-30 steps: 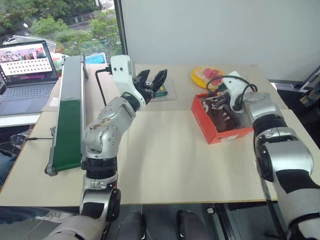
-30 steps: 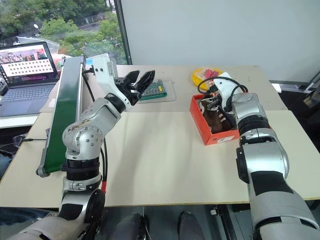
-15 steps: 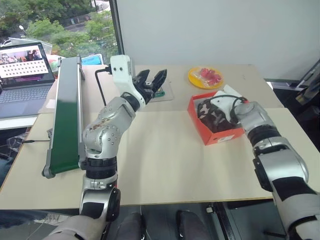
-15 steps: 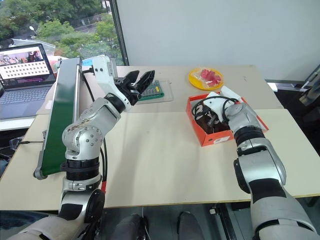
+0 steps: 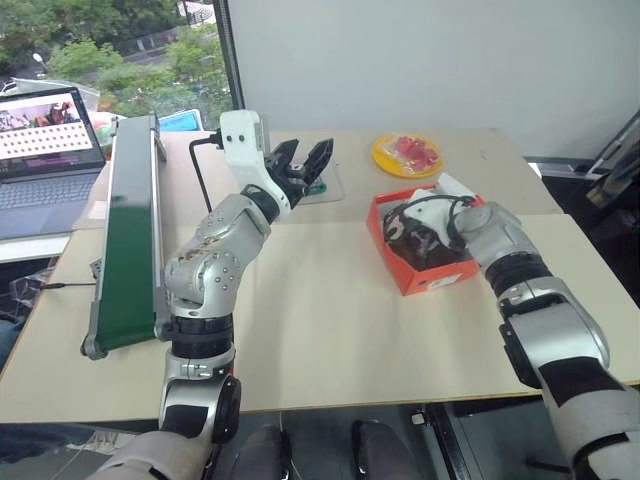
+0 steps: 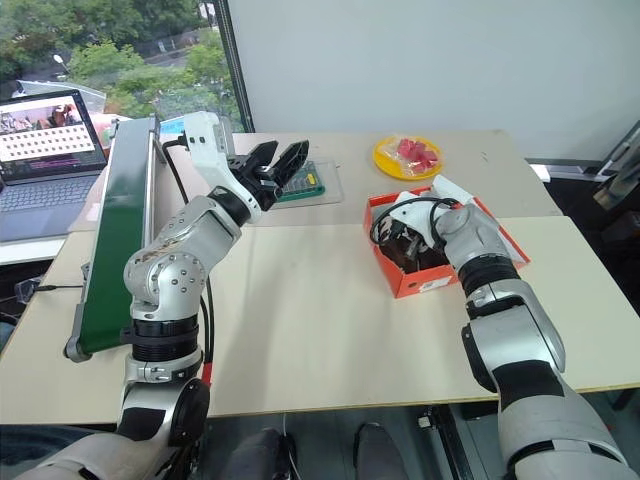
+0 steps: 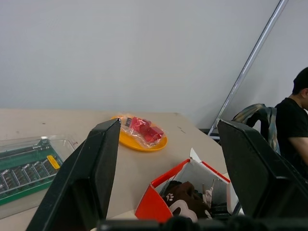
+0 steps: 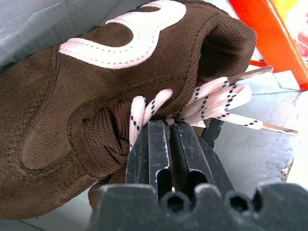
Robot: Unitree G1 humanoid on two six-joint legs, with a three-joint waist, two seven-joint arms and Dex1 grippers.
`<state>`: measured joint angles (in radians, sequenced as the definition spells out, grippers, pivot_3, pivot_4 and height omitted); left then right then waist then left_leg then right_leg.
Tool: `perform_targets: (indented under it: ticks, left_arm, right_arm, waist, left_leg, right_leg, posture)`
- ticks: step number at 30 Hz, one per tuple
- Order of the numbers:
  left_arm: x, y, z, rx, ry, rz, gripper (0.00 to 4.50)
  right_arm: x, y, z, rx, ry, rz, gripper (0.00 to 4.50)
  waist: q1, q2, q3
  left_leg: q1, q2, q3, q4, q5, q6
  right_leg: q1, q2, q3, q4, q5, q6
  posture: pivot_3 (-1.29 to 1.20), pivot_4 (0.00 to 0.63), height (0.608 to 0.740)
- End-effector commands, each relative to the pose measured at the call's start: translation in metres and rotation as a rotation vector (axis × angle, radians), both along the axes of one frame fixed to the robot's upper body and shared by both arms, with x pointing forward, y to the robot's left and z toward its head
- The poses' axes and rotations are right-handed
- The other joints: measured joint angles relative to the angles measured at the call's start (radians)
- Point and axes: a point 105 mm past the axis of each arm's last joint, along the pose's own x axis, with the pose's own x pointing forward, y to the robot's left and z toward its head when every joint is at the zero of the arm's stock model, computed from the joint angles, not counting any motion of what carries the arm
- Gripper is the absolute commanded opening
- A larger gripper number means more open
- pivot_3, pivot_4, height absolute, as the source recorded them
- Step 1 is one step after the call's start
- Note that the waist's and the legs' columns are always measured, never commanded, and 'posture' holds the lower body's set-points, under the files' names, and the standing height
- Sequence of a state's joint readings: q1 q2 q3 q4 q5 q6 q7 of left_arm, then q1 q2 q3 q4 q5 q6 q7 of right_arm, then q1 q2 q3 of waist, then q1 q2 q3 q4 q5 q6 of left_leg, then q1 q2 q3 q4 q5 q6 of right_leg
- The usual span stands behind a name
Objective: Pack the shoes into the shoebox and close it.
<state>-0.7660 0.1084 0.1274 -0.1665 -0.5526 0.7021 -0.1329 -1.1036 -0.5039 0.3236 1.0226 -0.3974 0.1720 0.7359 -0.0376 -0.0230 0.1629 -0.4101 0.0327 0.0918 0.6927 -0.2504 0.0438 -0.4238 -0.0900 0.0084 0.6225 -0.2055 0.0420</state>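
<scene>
Reaching down into the shoebox [image 6: 432,287], the right gripper [image 8: 169,126] has its jaws clenched, their tips pressed in among the cream-white laces [image 8: 211,103] of one of the shoes [image 8: 96,91], though whether a lace is actually pinched between them cannot be told. Taking the shoebox as the landmark: it stands on the pale surface [image 5: 330,320] with its orange-red walls upright and its white inside showing, and the dark brown shoes [image 7: 185,195] lie inside it, one with its white side mark turned up toward the wrist camera. A white paper sheet sticks up at the far side of the box, behind the right arm. Well to the left of the shoebox, the left gripper [image 5: 305,163] hangs raised above the surface, jaws released and spread wide with nothing between them, pointing toward the box. Just beyond that gripper, farther left of the shoebox, lies a clear tray with a green board [image 6: 305,184]. A long green conveyor [image 5: 130,235] runs along the surface's edge, far left of the shoebox, with an open laptop [image 5: 48,150] beyond it. Behind the shoebox, close to its far corner, sits a yellow plate [image 5: 408,154] with red pieces wrapped in clear film. In the left wrist view, a person in a dark top [image 7: 293,127] sits beyond the shoebox.
</scene>
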Motion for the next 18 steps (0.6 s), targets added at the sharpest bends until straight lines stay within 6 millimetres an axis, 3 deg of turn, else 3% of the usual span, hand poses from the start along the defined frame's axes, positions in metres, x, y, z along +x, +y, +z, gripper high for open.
perform_targets:
  ticks: [1, 6, 10, 12, 16, 18]
  left_arm:
    - [-0.006, -0.005, 0.012, -0.005, -0.051, -0.027, 3.39]
    - [-0.005, -0.008, 0.012, -0.006, -0.051, -0.039, 3.39]
    - [-0.005, -0.011, 0.012, -0.007, -0.052, -0.054, 3.39]
    - [-0.005, -0.012, 0.012, -0.007, -0.052, -0.058, 3.39]
    - [-0.003, -0.015, 0.013, -0.011, -0.056, -0.073, 3.39]
    - [-0.002, -0.017, 0.014, -0.009, -0.057, -0.079, 3.39]
  right_arm:
    - [-0.007, 0.001, -0.011, 0.032, 0.058, 0.018, 0.72]
    - [-0.009, 0.0, 0.002, 0.092, 0.059, 0.019, 2.27]
    - [-0.003, -0.007, 0.045, 0.132, -0.07, -0.012, 3.68]
    - [-0.003, -0.01, 0.055, 0.138, -0.092, -0.024, 4.33]
    - [-0.008, -0.013, 0.097, 0.23, -0.173, -0.043, 4.45]
    - [-0.013, -0.014, 0.108, 0.27, -0.177, -0.048, 4.45]
  waist:
    - [0.0, 0.0, 0.0]
    - [0.0, 0.0, 0.0]
    - [0.0, 0.0, 0.0]
    - [0.002, 0.0, 0.0]
    - [0.004, 0.0, 0.0]
    - [0.007, 0.0, 0.0]
  left_leg:
    - [0.0, 0.0, 0.0, 0.0, 0.0, 0.0]
    - [0.0, 0.0, 0.0, 0.0, 0.0, 0.0]
    - [-0.001, 0.0, 0.0, 0.0, 0.0, 0.001]
    - [-0.002, 0.0, 0.0, 0.0, -0.001, 0.001]
    - [-0.004, -0.001, 0.0, 0.0, -0.001, 0.001]
    - [-0.005, -0.001, 0.0, 0.0, -0.001, 0.001]
  right_leg:
    - [0.0, 0.0, 0.0, 0.0, 0.0, 0.0]
    - [0.0, 0.0, 0.0, 0.0, 0.0, 0.0]
    - [-0.001, 0.0, 0.0, 0.0, 0.0, 0.0]
    - [-0.002, -0.001, 0.0, 0.0, 0.0, 0.0]
    - [-0.003, -0.001, 0.0, 0.0, 0.0, 0.0]
    - [-0.004, -0.001, 0.0, 0.0, 0.0, 0.0]
  posture:
    - [0.0, 0.15, 0.74]
    - [0.0, 0.15, 0.74]
    - [0.0, 0.15, 0.74]
    - [0.0, 0.15, 0.74]
    - [0.0, 0.15, 0.74]
    - [0.0, 0.15, 0.74]
